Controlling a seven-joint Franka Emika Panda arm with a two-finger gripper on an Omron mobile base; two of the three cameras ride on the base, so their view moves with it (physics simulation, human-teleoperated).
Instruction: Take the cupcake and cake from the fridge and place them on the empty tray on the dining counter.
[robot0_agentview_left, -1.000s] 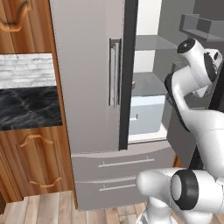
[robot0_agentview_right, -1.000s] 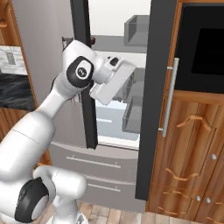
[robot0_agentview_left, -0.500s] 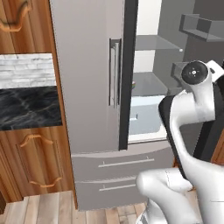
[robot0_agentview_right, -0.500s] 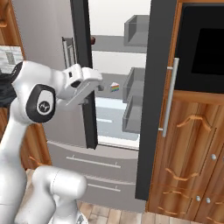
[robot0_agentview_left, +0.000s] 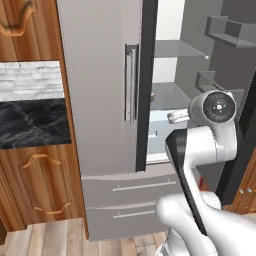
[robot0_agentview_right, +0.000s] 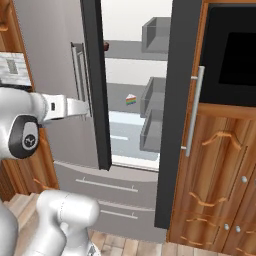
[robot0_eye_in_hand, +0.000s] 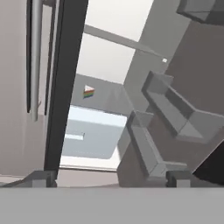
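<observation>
Cake (robot0_agentview_right: 131, 99) (right base view) on fridge (robot0_agentview_right: 125, 125) shelf.

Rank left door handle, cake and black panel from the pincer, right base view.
1. Left door handle, beside the pincer.
2. Cake, inside the fridge, further right.
3. Black panel, far right, upper corner.

The fridge (robot0_agentview_right: 60, 75) stands with its right door (robot0_agentview_right: 177, 120) swung open and its left door (robot0_agentview_left: 100, 85) shut, leaving a tall gap between the dark centre strip (robot0_agentview_right: 97, 85) and the open door. Grey door bins (robot0_eye_in_hand: 166, 109) jut into that gap from the right. The shelf (robot0_agentview_right: 125, 106) holding the cake (robot0_agentview_right: 131, 100) has free room around it.
</observation>
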